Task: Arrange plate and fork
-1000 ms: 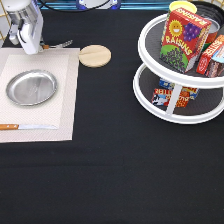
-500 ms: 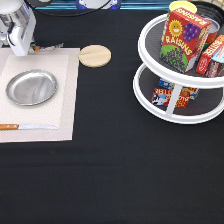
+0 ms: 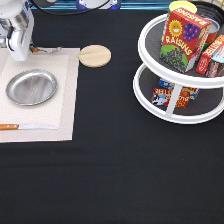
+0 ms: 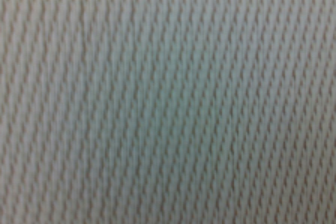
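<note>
The plate is sitting on the mat; the gripper is hanging by the fork at the far edge, possibly touching; its grasp I cannot tell.

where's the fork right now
In the exterior view the fork lies at the top left, along the top edge of the placemat, between the gripper and the wooden disc, above the plate.
</note>
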